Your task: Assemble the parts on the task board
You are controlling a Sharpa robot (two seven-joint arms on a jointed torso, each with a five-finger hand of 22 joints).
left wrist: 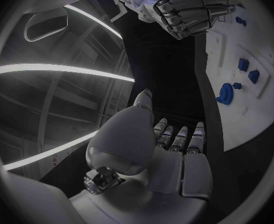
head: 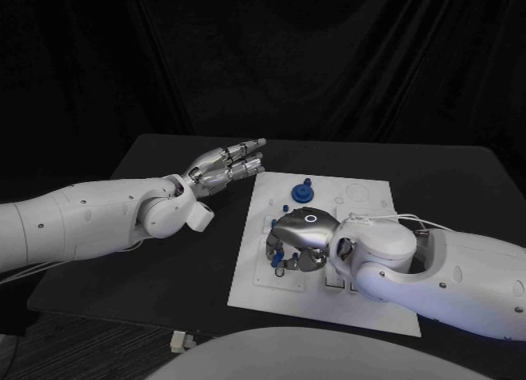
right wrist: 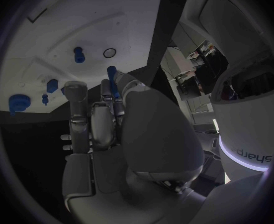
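The white task board [head: 356, 294] lies in the middle of the black table. A blue round part [head: 299, 192] stands near its far end, also seen in the left wrist view as the blue round part [left wrist: 225, 93] beside two smaller blue pieces [left wrist: 243, 63]. My right hand [head: 298, 236] is curled down over the board's near left part, and its fingertips pinch a slim blue peg [right wrist: 112, 76]. Another blue peg [right wrist: 79, 55] stands in the board [right wrist: 106, 20] beyond it. My left hand [head: 226, 168] hovers left of the board, fingers straight and apart, holding nothing.
Bare black table [head: 160, 269] spreads left of the board under my left arm. The table's far edge runs just behind the left hand. A thin white cable [head: 388, 218] loops over my right wrist. A small white object [head: 180, 341] lies below the table's near edge.
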